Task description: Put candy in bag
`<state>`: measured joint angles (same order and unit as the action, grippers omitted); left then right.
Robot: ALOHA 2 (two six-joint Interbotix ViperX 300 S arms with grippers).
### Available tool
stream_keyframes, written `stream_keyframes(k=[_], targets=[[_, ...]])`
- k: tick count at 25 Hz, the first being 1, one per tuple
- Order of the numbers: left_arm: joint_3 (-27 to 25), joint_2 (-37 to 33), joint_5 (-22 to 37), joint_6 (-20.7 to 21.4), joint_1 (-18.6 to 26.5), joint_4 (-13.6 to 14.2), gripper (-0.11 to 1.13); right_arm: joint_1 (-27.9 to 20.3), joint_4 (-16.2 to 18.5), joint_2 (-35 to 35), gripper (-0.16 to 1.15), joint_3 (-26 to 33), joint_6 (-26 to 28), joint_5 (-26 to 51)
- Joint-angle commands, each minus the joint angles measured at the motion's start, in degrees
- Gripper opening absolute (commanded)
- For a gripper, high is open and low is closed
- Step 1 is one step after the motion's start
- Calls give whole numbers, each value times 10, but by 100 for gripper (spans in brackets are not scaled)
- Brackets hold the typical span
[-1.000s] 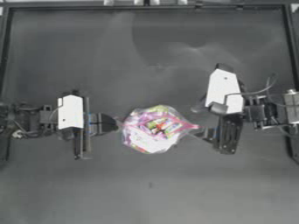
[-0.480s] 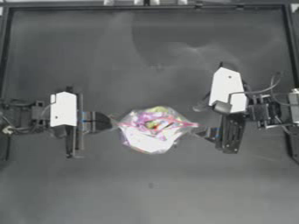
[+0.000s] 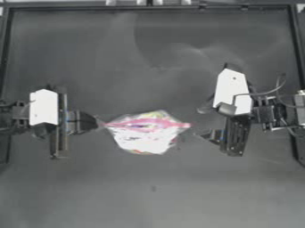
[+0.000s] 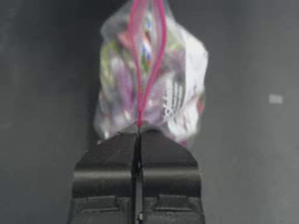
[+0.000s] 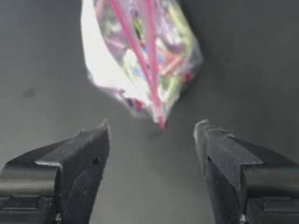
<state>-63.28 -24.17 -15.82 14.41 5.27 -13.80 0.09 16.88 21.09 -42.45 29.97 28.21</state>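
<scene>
Clamped on the near end of the pink-red seal strip (image 4: pixel 142 65), the left gripper (image 4: pixel 139 133) has its two dark jaws pressed together with no gap between them, and it holds the bag (image 4: pixel 153 74) by that corner. From above, the left gripper (image 3: pixel 89 122) sits at the left side of the dark table (image 3: pixel 149 191) and the bag (image 3: pixel 146 132) lies in the middle, with its strip (image 3: pixel 146 124) running across toward the right arm. Colourful sweets (image 5: pixel 166 61) show through the clear plastic. On the other side, the right gripper (image 5: pixel 153 131) stands wide, jaws well apart, with the far tip of the strip just in front of them and not touched. A single separate candy cannot be told apart from the sweets inside the bag.
</scene>
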Motion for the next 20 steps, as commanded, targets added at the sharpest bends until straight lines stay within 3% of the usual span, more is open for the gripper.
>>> stream_keyframes(k=[1, 15, 17, 20], targets=[[3, -28, -4, 2, 0, -1, 15, 0, -1, 11, 90, 10, 1, -1], [16, 3, -4, 2, 0, 0, 18, -1, -2, 12, 90, 11, 1, -2], [18, 5, -1, 2, 0, 0, 24, 0, -1, 11, 90, 11, 1, -3], [22, 9, 1, 2, -3, 0, 44, 0, -1, 12, 90, 10, 1, -4]])
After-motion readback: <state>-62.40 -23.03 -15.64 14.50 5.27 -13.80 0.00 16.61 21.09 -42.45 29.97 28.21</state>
